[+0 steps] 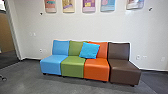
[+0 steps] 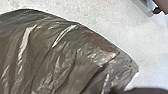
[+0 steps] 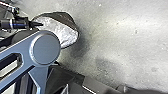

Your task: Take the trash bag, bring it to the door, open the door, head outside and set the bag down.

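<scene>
Glossily, the plastic trash bag (image 2: 62, 55) wrinkles; I can't tell either end effector's state.

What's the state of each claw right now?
Left claw: can't tell open or closed; trash bag large in left wrist view, hold unconfirmed.
Right claw: can't tell open or closed, or whether holding anything.

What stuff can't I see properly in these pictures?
What's inside the trash bag: left wrist view, hidden by its crinkly plastic.
The rest of the bag: left wrist view, cut off by the edge.
The tops of the wall posters: head view, cut off by the top edge.
Part of the orange seat's back: head view, behind the blue cushion.
</scene>
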Controlling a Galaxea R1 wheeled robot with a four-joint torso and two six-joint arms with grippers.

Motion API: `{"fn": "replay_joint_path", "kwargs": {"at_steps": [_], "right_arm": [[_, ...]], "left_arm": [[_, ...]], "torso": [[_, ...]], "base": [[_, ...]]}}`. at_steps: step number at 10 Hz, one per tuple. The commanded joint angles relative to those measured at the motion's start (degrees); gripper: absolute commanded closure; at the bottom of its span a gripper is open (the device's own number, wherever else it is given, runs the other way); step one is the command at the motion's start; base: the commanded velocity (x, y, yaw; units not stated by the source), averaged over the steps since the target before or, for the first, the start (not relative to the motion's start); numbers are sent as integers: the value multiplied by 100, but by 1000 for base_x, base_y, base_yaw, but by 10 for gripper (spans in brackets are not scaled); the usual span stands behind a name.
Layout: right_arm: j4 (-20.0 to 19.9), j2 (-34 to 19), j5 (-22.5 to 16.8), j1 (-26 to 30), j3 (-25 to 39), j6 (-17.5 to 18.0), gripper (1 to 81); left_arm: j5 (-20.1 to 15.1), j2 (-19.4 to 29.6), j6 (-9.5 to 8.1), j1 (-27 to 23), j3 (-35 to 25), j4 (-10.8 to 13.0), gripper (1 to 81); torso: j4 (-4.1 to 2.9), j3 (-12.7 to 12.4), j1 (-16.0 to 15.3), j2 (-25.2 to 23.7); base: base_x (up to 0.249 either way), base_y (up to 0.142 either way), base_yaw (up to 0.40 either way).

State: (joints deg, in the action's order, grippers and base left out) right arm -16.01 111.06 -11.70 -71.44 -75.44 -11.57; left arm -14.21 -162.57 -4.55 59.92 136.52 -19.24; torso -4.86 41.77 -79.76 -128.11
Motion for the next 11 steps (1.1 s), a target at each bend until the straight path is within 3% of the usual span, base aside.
{"fn": "replay_joint_path", "kwargs": {"at_steps": [1, 2, 5, 7, 10, 11], "right_arm": [[-25, 33, -306, 230, -312, -21, 10], [-26, 182, -306, 160, -506, -21, 10], [-43, 561, -289, 10, -910, -21, 10], [-51, 797, -262, -113, -1164, -21, 10], [-79, 1044, -254, -165, -1455, -21, 10], [-61, 1070, -236, -183, -1455, -21, 10]], "left_arm": [[-222, 93, 24, -722, -73, 43, 811], [-222, 119, 24, -687, -73, 43, 811], [-248, 242, 24, -477, -73, 175, 811], [-634, 356, 24, -371, -38, 324, 811], [-653, 392, 33, -221, -38, 393, 811], [-653, 339, 33, -177, -29, 482, 811]], "torso": [[0, -323, 349, 545], [0, -107, 478, 735], [0, -216, 817, 1255], [0, -216, 1081, 1668], [0, -216, 1477, 2284], [0, -341, 1617, 2503]], "base": [[0, 0, 0], [0, 0, 0], [0, 0, 0], [0, 0, 0], [0, 0, 0], [0, 0, 0]]}}
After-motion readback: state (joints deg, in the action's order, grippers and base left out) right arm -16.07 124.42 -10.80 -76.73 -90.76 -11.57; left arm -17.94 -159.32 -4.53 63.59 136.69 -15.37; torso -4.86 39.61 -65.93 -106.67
